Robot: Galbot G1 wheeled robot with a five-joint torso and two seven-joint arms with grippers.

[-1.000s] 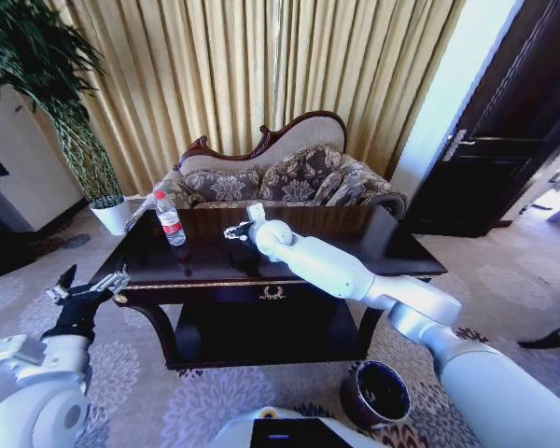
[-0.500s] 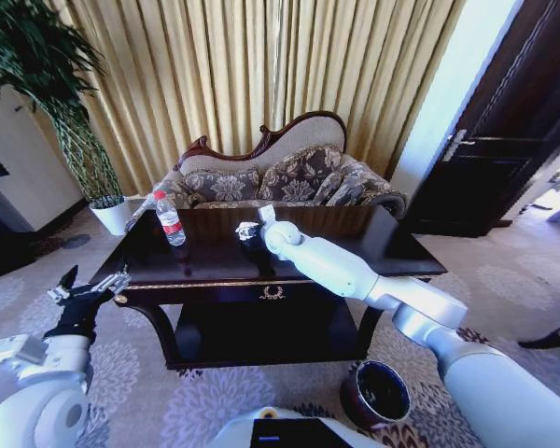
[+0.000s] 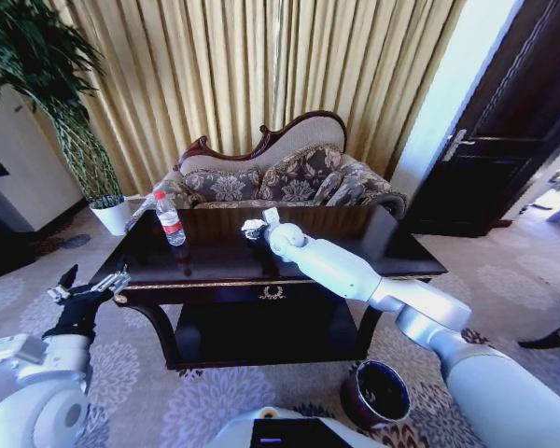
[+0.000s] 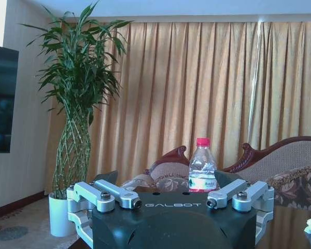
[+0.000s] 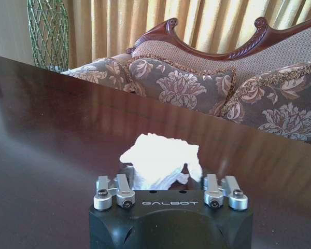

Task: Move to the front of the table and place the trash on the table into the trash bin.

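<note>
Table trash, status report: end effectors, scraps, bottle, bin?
Right end effector over the table, paper scrap between its fingers. Left end effector raised, off the table's left corner. Bottle upright. Bin unobstructed.

Counted: one table (image 3: pixel 215 266); one water bottle (image 3: pixel 170 219) on it; one crumpled paper scrap (image 5: pixel 160 161); one trash bin (image 3: pixel 377 396) on the carpet; two grippers, left (image 3: pixel 86 292) and right (image 3: pixel 253 229); one sofa (image 3: pixel 289 177); one potted plant (image 3: pixel 65 112).

Glossy near-black table (image 3: pixel 355 245), white crumpled paper (image 5: pixel 160 159), red-capped clear bottle (image 3: pixel 170 218), maroon bin (image 3: pixel 376 396).
</note>
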